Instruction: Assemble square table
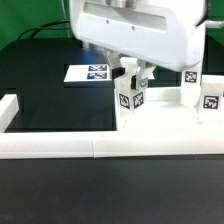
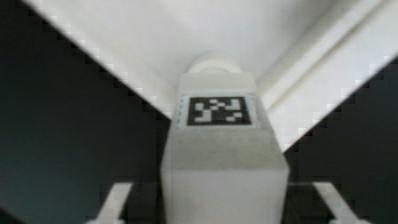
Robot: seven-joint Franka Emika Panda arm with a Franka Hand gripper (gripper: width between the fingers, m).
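Gripper (image 1: 132, 75) closed on one leg block (image 1: 131, 98), held upright over tabletop slab (image 1: 165, 122). Two more legs already stand attached to the slab, so much of assy is done.

No words or numbers can be read; only black-and-white marker tags on the leg blocks (image 1: 130, 100) and the marker board (image 1: 90, 73).

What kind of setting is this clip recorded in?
Likely a robotics lab bench rig: a black table edged by a white border rail, a marker board lying flat on it, and a gripper closed on a tagged white leg block.
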